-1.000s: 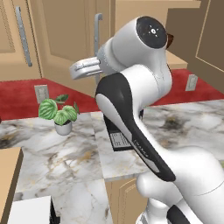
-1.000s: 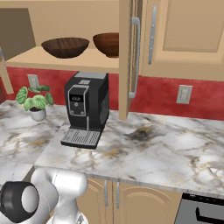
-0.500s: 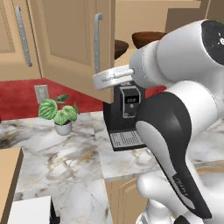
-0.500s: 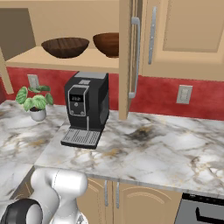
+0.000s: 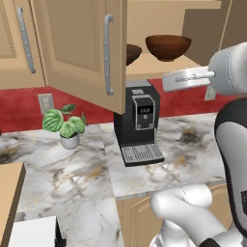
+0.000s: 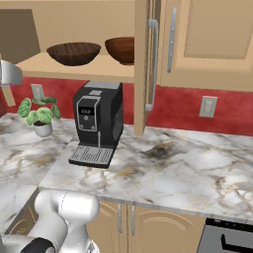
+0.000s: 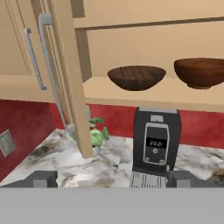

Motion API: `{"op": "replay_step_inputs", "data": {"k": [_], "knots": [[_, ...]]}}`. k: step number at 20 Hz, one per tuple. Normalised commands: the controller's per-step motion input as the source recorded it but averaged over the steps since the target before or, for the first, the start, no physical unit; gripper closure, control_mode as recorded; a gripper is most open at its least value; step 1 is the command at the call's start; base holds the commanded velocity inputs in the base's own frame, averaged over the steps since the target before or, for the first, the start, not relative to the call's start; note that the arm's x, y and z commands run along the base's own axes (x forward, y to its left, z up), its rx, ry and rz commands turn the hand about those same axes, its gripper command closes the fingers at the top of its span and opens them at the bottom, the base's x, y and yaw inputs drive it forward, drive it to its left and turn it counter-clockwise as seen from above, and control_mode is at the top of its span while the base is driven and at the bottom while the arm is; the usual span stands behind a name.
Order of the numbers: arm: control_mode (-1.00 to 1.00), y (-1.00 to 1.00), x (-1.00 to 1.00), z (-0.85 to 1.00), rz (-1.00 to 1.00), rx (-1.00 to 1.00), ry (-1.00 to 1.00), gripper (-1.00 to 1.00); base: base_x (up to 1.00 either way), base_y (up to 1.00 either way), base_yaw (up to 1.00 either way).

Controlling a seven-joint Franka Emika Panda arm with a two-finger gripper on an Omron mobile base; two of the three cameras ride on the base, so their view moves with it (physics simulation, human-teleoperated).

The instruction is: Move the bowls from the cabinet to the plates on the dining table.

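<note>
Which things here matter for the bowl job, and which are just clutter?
Job: dark bowl, reddish bowl, open cabinet, open gripper.
Clutter: coffee machine, plant, wall outlet.

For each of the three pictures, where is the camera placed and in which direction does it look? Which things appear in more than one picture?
Left base view: behind the arm's left, facing the open cabinet and coffee machine; arm at right.
Right base view: behind its right, facing the same counter; white arm at lower left.
Hand view: on the hand, facing the shelf; open gripper, fingertips at bottom.
Shared: dark bowl, reddish bowl, coffee machine, potted plant.
</note>
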Motion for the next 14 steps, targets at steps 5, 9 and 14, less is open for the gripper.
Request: {"op": "replay_step_inputs", "data": {"k": [5,9,14], "knots": [[-1.00,-0.62,0.37,-0.17,-0.03,0.20,0.03,-1.00,0.00,0.00,0.00],[-1.00,-0.12,0.42,-0.20,0.00,0.20,0.09,-1.00,0.00,0.00,0.00],[-1.00,0.01,0.47,0.00,0.00,0.13,0.09,-1.00,0.00,0.00,0.00]]}}
